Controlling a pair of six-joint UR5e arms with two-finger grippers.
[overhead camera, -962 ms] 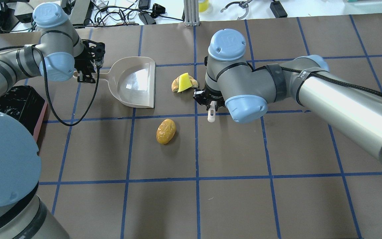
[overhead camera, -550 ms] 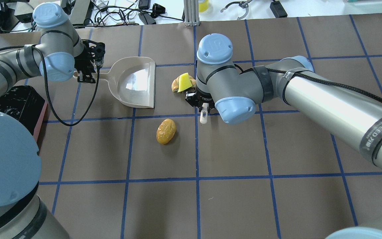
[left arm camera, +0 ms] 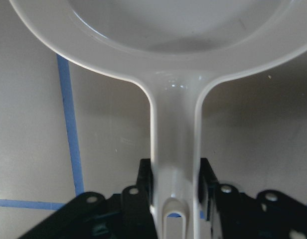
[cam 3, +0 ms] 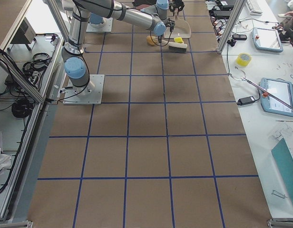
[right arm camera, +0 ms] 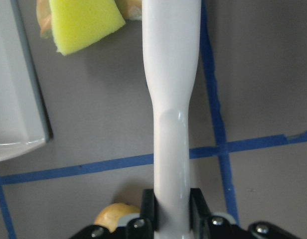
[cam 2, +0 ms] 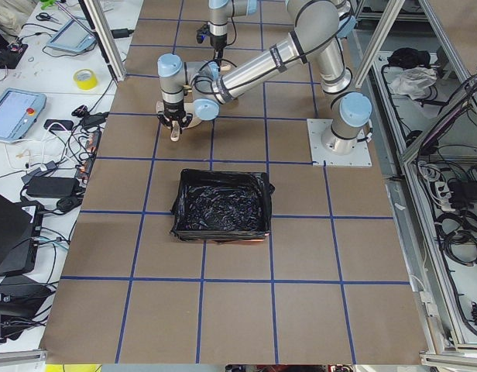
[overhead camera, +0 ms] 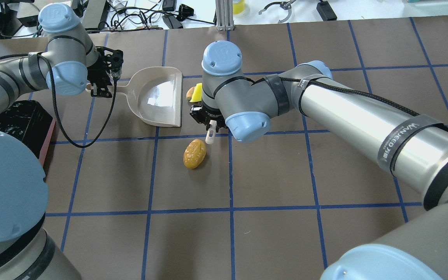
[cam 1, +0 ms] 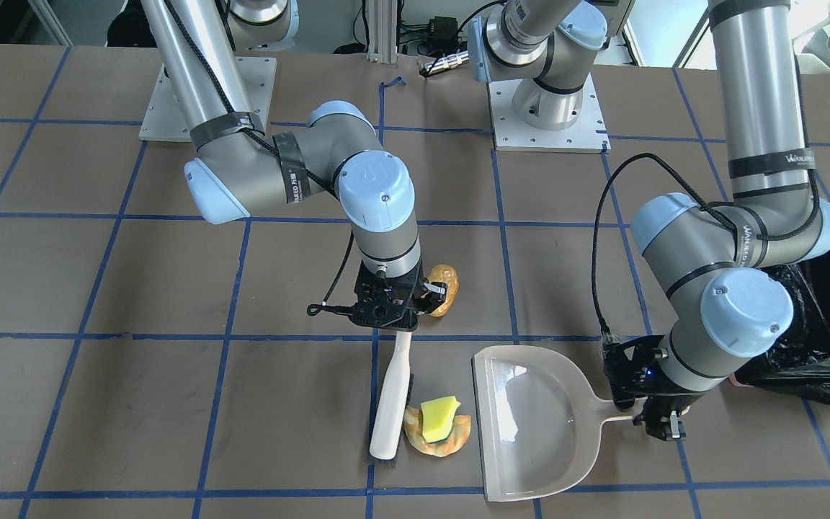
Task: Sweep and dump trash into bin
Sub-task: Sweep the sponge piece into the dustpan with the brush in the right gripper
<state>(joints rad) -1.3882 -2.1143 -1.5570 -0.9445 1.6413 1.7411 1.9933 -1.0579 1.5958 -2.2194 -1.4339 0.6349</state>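
Note:
My right gripper [overhead camera: 208, 122] is shut on the handle of the cream hand brush [cam 1: 393, 396], which lies along the table with its bristle side against the trash. The yellow sponge wedge [cam 1: 438, 419] sits on the pastry ring [cam 1: 436, 436], between the brush and the open mouth of the pale dustpan [cam 1: 530, 425]. The potato-like lump [overhead camera: 195, 153] lies apart, close to my right gripper [cam 1: 397, 310]. My left gripper [overhead camera: 101, 83] is shut on the dustpan handle [left arm camera: 176, 149]. The black-lined pink bin [overhead camera: 21, 124] stands on the robot's left.
The dustpan [overhead camera: 158, 97] rests flat and holds nothing. The bin [cam 2: 221, 205] shows only its black bag lining. Cables and tools lie beyond the table's far edge [overhead camera: 161, 15]. Blue tape lines grid the brown table [overhead camera: 270, 175].
My right arm has moved left with the brush, pushing the sponge and pastry ring toward the dustpan mouth. The left arm, dustpan and potato lump have not moved.

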